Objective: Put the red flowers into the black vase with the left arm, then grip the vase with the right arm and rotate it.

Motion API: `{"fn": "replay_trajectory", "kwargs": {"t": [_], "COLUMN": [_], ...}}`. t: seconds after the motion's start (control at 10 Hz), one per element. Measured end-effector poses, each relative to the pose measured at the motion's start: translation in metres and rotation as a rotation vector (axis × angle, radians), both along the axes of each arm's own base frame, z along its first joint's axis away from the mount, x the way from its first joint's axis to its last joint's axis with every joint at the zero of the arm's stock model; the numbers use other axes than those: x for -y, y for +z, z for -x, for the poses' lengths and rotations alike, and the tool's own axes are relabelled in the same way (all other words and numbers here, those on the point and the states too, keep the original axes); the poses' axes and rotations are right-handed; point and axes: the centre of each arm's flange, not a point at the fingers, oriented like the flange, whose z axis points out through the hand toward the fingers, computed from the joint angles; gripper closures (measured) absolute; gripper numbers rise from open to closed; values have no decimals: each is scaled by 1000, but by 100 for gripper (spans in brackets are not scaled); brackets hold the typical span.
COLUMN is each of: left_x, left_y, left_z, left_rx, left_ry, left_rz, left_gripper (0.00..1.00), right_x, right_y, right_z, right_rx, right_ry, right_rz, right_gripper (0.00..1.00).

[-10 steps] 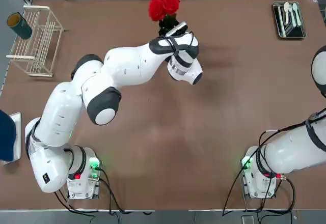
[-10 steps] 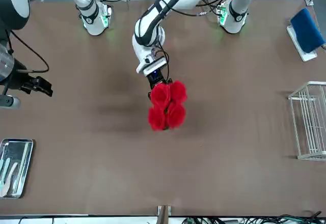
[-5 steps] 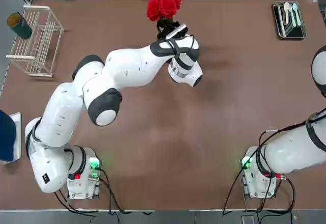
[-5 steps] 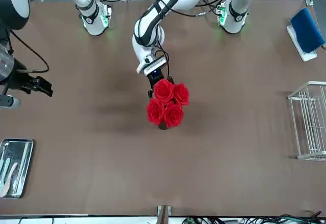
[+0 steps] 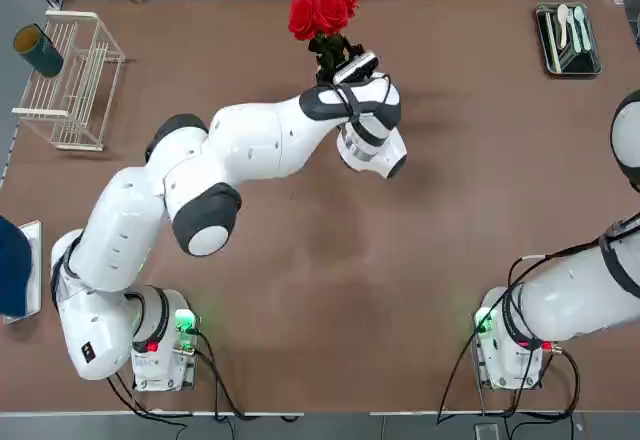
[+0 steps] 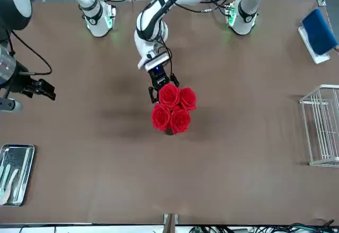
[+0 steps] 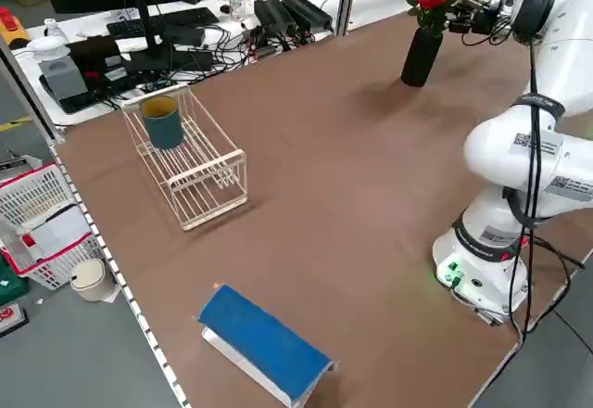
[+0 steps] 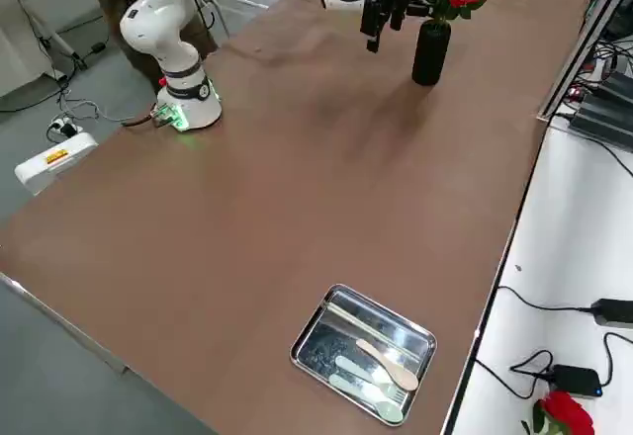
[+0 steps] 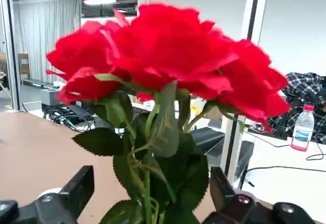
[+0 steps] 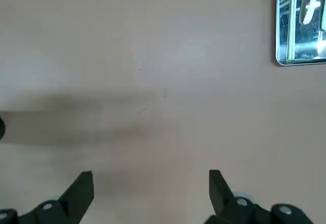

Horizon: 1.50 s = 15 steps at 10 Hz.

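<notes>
The red flowers (image 5: pixel 322 8) (image 6: pixel 172 108) stand upright in the black vase (image 7: pixel 420 56) (image 8: pixel 429 51) at the far middle of the table. My left gripper (image 6: pixel 162 86) (image 9: pixel 150 193) is open, one finger on each side of the green stems (image 9: pixel 153 147) just below the blooms, and neither finger touches them. The vase's mouth is hidden under the leaves. My right gripper (image 6: pixel 39 87) (image 10: pixel 150 188) hangs open over bare table on the right side, far from the vase, with nothing between its fingers.
A white wire rack (image 5: pixel 75 80) with a dark teal cup (image 5: pixel 38 50) stands at the far left. A metal tray (image 5: pixel 568 38) of cutlery sits at the far right corner. A blue object (image 7: pixel 264 343) lies near the left edge.
The left gripper opened and let go of the flowers, which straightened up in the vase. It then drew back slightly toward the robot. The right arm stayed put.
</notes>
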Motion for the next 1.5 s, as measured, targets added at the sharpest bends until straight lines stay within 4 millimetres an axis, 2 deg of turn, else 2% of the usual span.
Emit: {"fn": "replay_trajectory", "kwargs": {"t": [0.2,0.4,0.5,0.6,0.8,0.9,1.2,1.3,1.5], "left_x": [15,27,29,27,11,-5,-78,-105,-153], "left_y": [17,54,79,112,194,226,298,313,318], "left_z": [37,64,73,81,85,75,1,-27,-78], "left_rx": [-37,-97,-148,-209,-295,-326,-463,-487,-531], "left_ry": [11,8,17,33,48,70,141,166,228], "left_rz": [-13,11,32,63,126,159,249,274,312], "left_gripper": [0,0,0,0,0,0,0,0,0], "right_x": [-3,-9,-10,-10,-28,-48,-137,-166,-221], "right_y": [-1,-1,-2,-2,-9,-23,-84,-98,-120], "right_z": [1,3,3,3,3,0,-12,-13,-13], "right_rx": [-10,-19,-21,-22,-44,-75,-152,-154,-119], "right_ry": [4,10,11,11,17,34,124,158,211], "right_rz": [-1,-6,-7,-10,-121,-175,-282,-302,-338], "right_gripper": [0,0,0,0,0,0,0,0,0]}}
